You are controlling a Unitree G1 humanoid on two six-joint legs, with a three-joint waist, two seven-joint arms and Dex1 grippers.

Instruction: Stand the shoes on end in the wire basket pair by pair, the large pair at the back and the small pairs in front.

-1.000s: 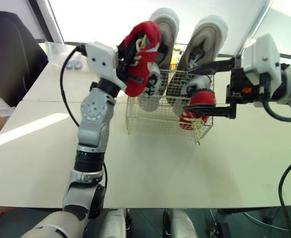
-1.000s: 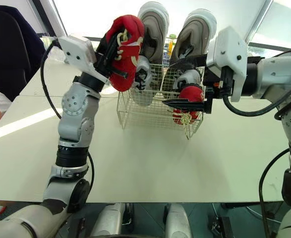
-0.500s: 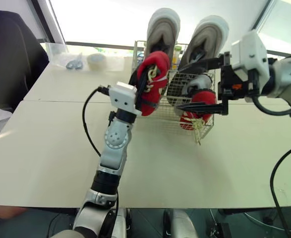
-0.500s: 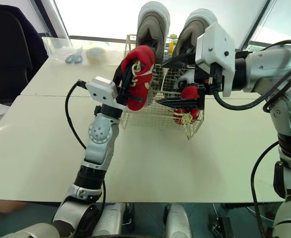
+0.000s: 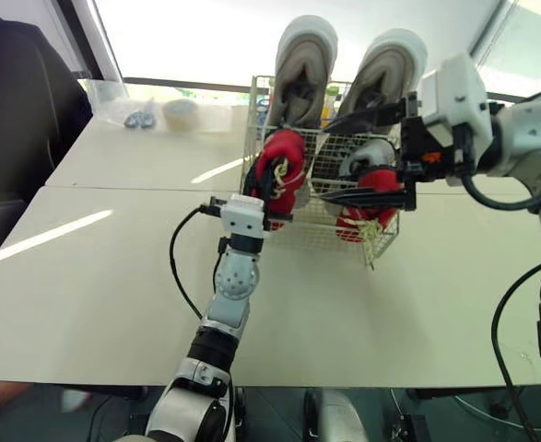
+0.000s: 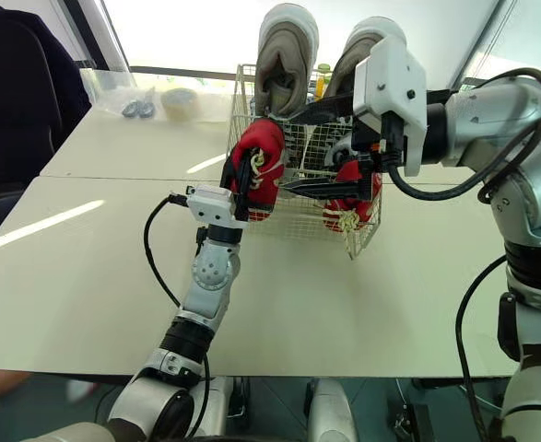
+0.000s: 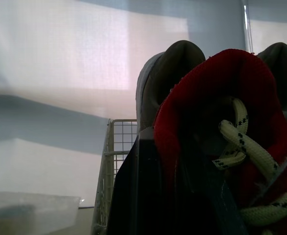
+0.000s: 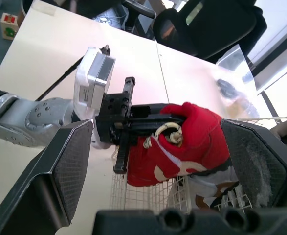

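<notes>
The wire basket (image 5: 302,219) stands mid-table with two large grey shoes (image 5: 301,57) upright at its back. A small grey-white shoe (image 5: 373,153) stands in front of them. One red shoe (image 5: 370,210) sits in the front right corner. My left gripper (image 5: 266,187) is shut on the other red shoe (image 5: 286,158), holding it heel-up at the basket's front left; its laces (image 7: 241,147) fill the left wrist view. My right gripper (image 5: 363,157) hovers open over the basket's right half, its fingers (image 8: 71,166) spread wide with nothing between them.
A clear plastic bag (image 5: 134,112) and a pale roll (image 5: 180,112) lie at the table's back left. A yellow bottle (image 5: 326,98) stands behind the basket. A black chair with a dark garment over it stands at the left. Bare tabletop (image 5: 95,276) lies in front.
My left arm has swung forward and down, bringing the red shoe from high above the table to the basket's front left. My right gripper has drifted slightly left and stays open.
</notes>
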